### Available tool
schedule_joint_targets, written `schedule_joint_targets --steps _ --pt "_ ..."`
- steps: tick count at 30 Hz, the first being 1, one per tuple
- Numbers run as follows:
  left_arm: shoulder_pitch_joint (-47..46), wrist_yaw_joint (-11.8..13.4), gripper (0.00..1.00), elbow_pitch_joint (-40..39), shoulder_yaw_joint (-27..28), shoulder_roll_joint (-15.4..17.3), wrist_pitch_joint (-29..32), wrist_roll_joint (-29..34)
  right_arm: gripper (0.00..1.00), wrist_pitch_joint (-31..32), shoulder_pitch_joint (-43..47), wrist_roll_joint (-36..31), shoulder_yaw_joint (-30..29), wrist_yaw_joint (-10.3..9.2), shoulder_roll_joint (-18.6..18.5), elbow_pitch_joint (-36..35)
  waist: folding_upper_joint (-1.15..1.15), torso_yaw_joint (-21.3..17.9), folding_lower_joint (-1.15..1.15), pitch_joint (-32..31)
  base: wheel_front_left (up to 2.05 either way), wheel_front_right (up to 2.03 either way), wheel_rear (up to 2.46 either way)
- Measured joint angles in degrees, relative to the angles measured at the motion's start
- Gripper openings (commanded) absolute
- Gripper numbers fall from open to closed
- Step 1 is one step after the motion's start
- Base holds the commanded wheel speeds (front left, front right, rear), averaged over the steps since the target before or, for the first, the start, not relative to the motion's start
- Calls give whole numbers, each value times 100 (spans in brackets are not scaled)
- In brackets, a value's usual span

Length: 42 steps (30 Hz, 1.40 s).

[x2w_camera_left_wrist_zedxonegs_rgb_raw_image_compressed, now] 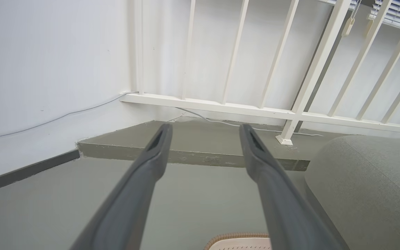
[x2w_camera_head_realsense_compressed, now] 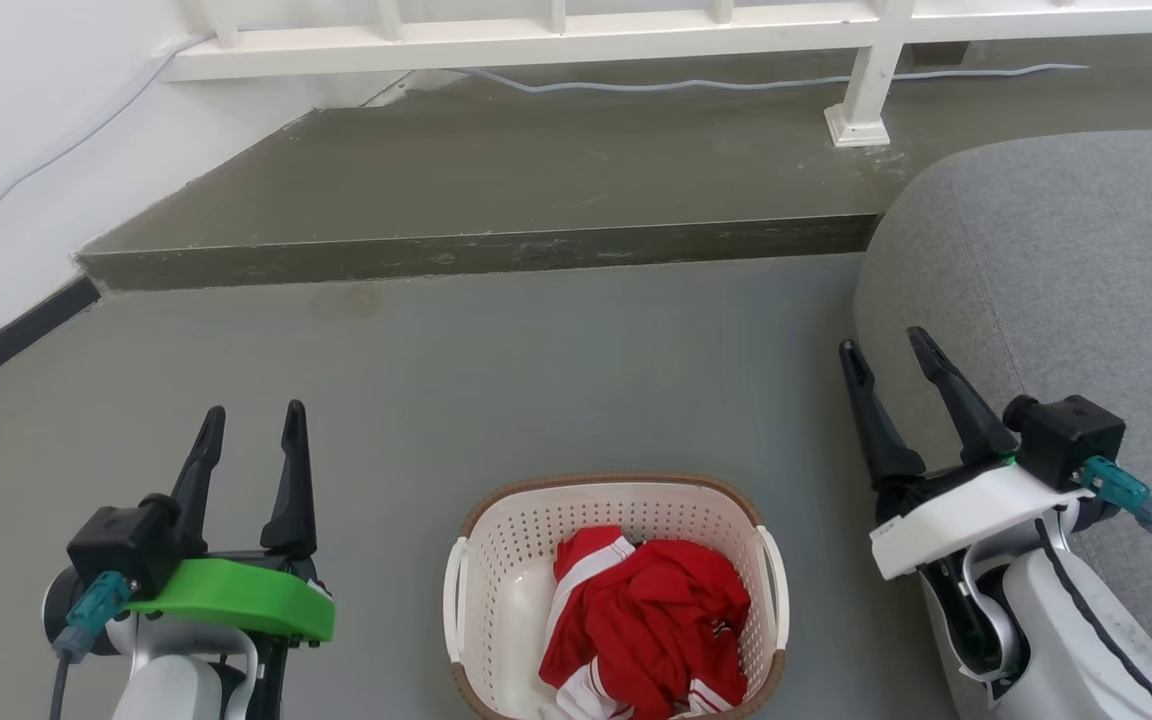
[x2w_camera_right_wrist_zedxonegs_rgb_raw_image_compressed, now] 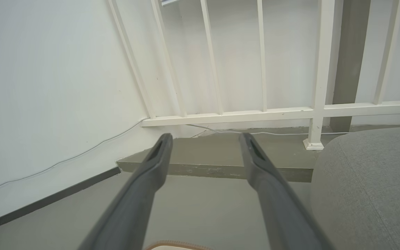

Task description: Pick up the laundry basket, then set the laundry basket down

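Pre-grasp step, lift not begun. Laundry basket (x2w_camera_head_realsense_compressed: 526, 545) on floor (x2w_camera_head_realsense_compressed: 496, 380) between my arms, red garment (x2w_camera_head_realsense_compressed: 656, 610) inside. Left tool (x2w_camera_head_realsense_compressed: 255, 410) and right tool (x2w_camera_head_realsense_compressed: 884, 340) both spread wide, empty. Next, my judgement: lower onto side handles (x2w_camera_head_realsense_compressed: 454, 600), clamp.

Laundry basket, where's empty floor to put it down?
The widest bare floor lies ahead of the laundry basket, up to the raised step, and runs left past the left gripper to the dark baseboard. The right is crowded: the grey sofa bulges in beside the right gripper. The basket itself holds red clothes.
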Motion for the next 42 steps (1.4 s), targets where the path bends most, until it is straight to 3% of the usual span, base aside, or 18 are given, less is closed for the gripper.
schedule_joint_targets --steps 21,42 --pt "-10 -98 100 -21 43 -77 -51 297 100 -65 0 -350 -38 65 36 0 0 -24 0 151 0 0 0" --pt "-517 -209 100 -123 113 -134 -54 288 100 -74 -278 -495 -389 57 75 24 0 -146 0 1358 0 0 0"
